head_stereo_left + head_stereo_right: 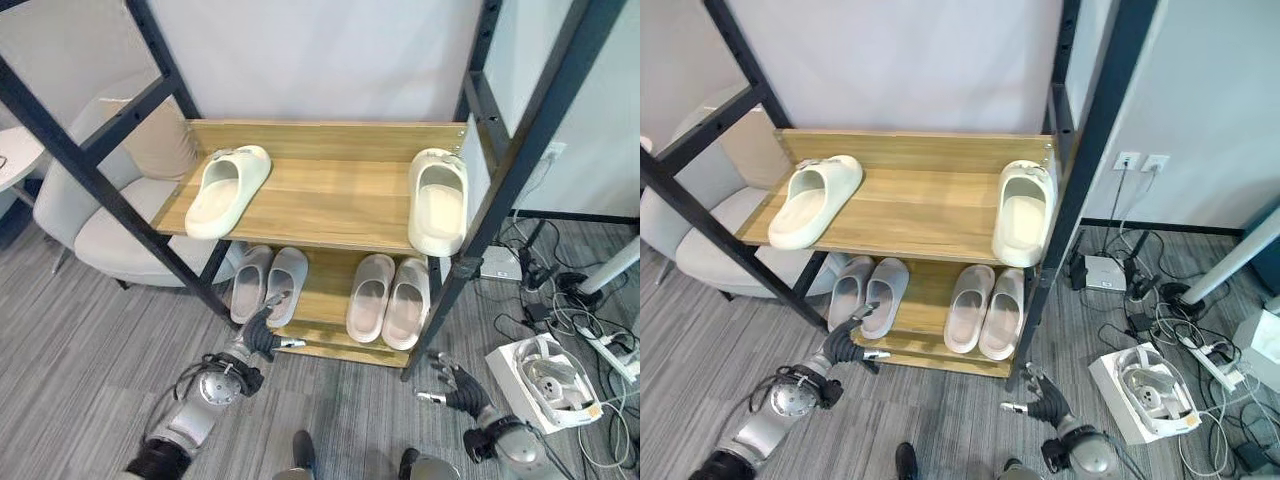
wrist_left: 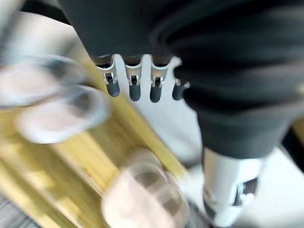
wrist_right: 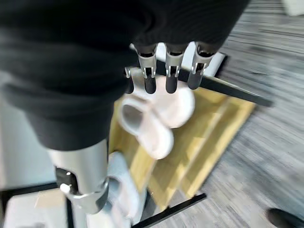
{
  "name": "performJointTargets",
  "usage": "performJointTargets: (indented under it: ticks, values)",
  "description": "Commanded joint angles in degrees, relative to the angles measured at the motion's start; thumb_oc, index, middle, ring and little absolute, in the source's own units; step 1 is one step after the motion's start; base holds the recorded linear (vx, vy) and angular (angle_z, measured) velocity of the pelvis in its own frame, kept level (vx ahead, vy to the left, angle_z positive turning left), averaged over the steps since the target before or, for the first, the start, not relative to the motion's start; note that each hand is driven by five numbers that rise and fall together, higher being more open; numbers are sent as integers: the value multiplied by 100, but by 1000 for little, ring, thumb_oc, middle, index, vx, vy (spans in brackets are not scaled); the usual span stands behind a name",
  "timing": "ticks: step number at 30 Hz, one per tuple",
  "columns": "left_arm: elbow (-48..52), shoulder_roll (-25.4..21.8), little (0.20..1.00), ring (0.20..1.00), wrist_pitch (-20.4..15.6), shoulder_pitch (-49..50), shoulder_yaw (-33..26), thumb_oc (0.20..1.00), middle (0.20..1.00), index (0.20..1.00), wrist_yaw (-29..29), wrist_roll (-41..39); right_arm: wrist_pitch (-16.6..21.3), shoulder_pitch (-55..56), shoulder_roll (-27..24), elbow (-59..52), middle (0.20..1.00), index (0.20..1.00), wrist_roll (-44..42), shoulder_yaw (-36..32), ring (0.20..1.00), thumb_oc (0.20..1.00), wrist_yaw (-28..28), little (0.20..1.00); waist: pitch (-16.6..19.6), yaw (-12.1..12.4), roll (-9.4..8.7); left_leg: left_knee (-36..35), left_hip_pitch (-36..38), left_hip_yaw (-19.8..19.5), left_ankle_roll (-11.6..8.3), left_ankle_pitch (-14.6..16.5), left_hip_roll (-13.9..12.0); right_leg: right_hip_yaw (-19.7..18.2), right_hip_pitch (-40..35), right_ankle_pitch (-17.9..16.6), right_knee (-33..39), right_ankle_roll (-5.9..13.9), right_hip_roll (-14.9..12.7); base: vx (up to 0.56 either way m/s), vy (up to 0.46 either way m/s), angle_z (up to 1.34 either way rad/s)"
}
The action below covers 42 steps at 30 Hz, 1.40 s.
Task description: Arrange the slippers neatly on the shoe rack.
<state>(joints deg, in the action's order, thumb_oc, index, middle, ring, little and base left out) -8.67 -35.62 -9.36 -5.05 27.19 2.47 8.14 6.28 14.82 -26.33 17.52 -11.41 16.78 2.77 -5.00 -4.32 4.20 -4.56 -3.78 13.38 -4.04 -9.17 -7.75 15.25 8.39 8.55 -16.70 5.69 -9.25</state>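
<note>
Slippers are seen on both shelves of the wooden shoe rack (image 1: 330, 195) in the left eye view. On the top shelf, one cream slipper (image 1: 228, 188) is laid at an angle near the left end, and a second cream slipper (image 1: 437, 200) is set at the right end with its toe pointing toward the back; the two are kept well apart. On the lower shelf, a grey pair (image 1: 268, 283) is placed side by side on the left and a pink pair (image 1: 388, 299) side by side on the right. The left hand (image 1: 262, 333) is held low, just in front of the lower shelf's edge below the grey pair, fingers relaxed and nothing grasped. The right hand (image 1: 456, 384) is held over the grey carpet (image 1: 80, 340) beside the rack's right front post, fingers loosely spread and empty. A beige armchair (image 1: 110, 215) is seen left of the rack, and a white box (image 1: 547, 380) among cables on the right.

In the right eye view the same arrangement is shown.

In the left wrist view, the left hand's fingers (image 2: 134, 85) are extended, with blurred slippers and wood beyond them.

In the right wrist view, the right hand's fingers (image 3: 171, 78) are extended and released, with the pink pair past them on the lower shelf.
</note>
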Motion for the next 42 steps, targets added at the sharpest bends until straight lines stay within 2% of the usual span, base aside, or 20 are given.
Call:
performJointTargets:
  ticks: [1,3,4,5,6,8,11,12,14,15,16,17,20,21,23,24,25,28,34,42]
  values:
    - [793,-410,1000,1000,-648,-844,504,1000,1000,1000,978,-304,224,-578,246,-121,1000,1000,-308,36,1000,1000,273,1000,-359,-58,-332,-44,707,205,-203,834,138,107,-994,-830,1880,588,-154,28,1,-16]
    - [1188,-576,1000,1000,-665,-1059,738,1000,1000,1000,1204,-572,228,-574,270,-46,1000,1000,-277,69,1000,1000,288,1000,-345,-70,-321,-44,723,245,-205,848,134,68,-991,-833,1882,598,-151,24,-11,-29]
    - [1529,-498,1000,1000,-618,-1306,931,1000,1000,1000,1389,-1322,206,-612,329,104,1000,1000,-238,161,1000,1000,246,1000,-336,-121,-299,-44,730,267,-203,846,131,43,-985,-829,1878,603,-143,11,-19,-23]
    - [1534,-504,1000,1000,-611,-1317,931,1000,1000,1000,1399,-1342,210,-618,333,111,1000,1000,-237,158,1000,1000,245,1000,-332,-114,-300,-44,720,270,-203,844,130,41,-975,-833,1880,602,-142,15,-27,-12]
    - [1871,-279,1000,1000,-500,-1510,928,1000,1000,1000,1476,-2083,182,-662,384,217,1000,1000,-156,208,1000,1000,163,1000,-312,-158,-290,-44,713,280,-199,840,125,9,-967,-841,1899,595,-136,16,-21,-15]
    - [1970,-127,1000,1000,-445,-1584,834,1000,1000,1000,1442,-2463,171,-676,411,237,1000,1000,-129,224,1000,1000,122,1000,-309,-172,-288,-44,713,284,-198,838,118,-1,-959,-845,1904,591,-129,13,-18,-11]
    - [2082,652,1000,1000,-457,-1773,216,1000,1000,1000,1086,-3520,147,-646,550,179,1000,1000,-202,249,1000,1000,56,1000,-283,-189,-342,-44,702,271,-193,836,109,-9,-967,-850,1938,564,-110,3,-4,-2]
    - [2089,655,1000,1000,-451,-1770,206,1000,1000,1000,1085,-3522,145,-647,540,176,1000,1000,-203,251,1000,1000,56,1000,-286,-196,-335,-44,704,268,-194,836,108,-6,-971,-851,1940,564,-109,0,0,0]
    - [2080,1069,1000,1000,-668,-1882,-424,1000,1000,1000,546,-3594,143,-587,626,101,1000,1000,-225,241,1000,1000,24,1000,-250,-163,-405,-44,715,232,-198,849,111,25,-1020,-847,1976,547,-101,0,0,0]
    - [2083,1073,1000,1000,-665,-1880,-427,1000,1000,1000,541,-3590,143,-589,620,101,1000,1000,-225,242,1000,1000,23,1000,-254,-169,-401,-44,718,229,-198,850,111,29,-1025,-847,1978,548,-101,35,0,2]
    - [1967,1139,1000,1000,-846,-2148,-904,1000,1000,1000,-21,-3118,130,-614,680,133,1000,1000,-264,243,1000,1000,-16,1000,-247,-140,-452,-44,755,207,-214,892,115,55,-1084,-822,1981,544,-100,66,12,4]
    - [1668,985,1000,1000,-1045,-2477,-1415,1000,1000,1000,-881,-2041,158,-711,723,264,1000,1000,-245,345,1000,1000,-33,1000,-210,-123,-516,-44,781,212,-225,925,122,66,-1124,-824,2003,554,-106,83,21,9]
    - [1234,568,1000,1000,-980,-2728,-1761,1000,1000,1000,-1808,-641,223,-814,752,373,1000,1000,-255,436,1000,1000,-50,1000,-173,-96,-549,-44,777,226,-216,934,137,54,-1116,-860,2029,570,-126,59,33,8]
    - [863,98,1000,1000,-800,-2901,-1912,1000,1000,1000,-2207,244,268,-864,740,440,1000,1000,-281,471,1000,1000,-55,1000,-157,-78,-554,-44,819,247,-210,987,153,46,-1142,-861,2030,602,-149,50,47,2]
    - [562,-272,1000,1000,-702,-3041,-2001,1000,1000,1000,-2462,680,302,-874,728,460,1000,1000,-309,482,1000,1000,-57,1000,-137,-68,-557,-44,787,263,-200,973,178,52,-1101,-911,2039,626,-178,30,26,0]
    - [542,-279,1000,1000,-708,-3057,-1989,1000,1000,1000,-2480,690,305,-882,735,464,1000,1000,-310,487,1000,1000,-58,1000,-138,-70,-566,-44,784,264,-198,973,180,51,-1098,-911,2038,628,-180,23,49,1]
    - [193,-722,1000,1000,-549,-3234,-2011,1000,1000,1000,-2705,1058,331,-872,695,486,1000,1000,-325,510,1000,1000,-45,1000,-142,-61,-548,-44,785,277,-193,981,207,51,-1089,-931,2025,662,-207,19,57,0]
    - [-265,-1320,1000,1000,-310,-3376,-2008,1000,1000,1000,-2919,1486,338,-861,626,493,1000,1000,-313,530,1000,1000,-10,1000,-129,-45,-532,-44,750,306,-180,987,257,44,-1031,-976,2012,708,-258,11,65,-5]
    - [-844,-2067,1000,1000,128,-3209,-2011,1000,1000,1000,-2980,2179,381,-714,557,354,1000,1000,-282,457,1000,1000,7,1000,-134,-5,-520,-44,732,374,-143,1019,330,10,-967,-1051,2025,781,-331,10,46,-5]
    - [-1281,-1942,1000,1000,286,-2895,-2008,1000,1000,1000,-2754,2336,326,-501,561,287,1000,1000,-115,340,1000,1000,6,1000,-149,-46,-512,-44,703,411,-115,1023,380,-6,-917,-1105,2048,809,-371,1,18,-2]
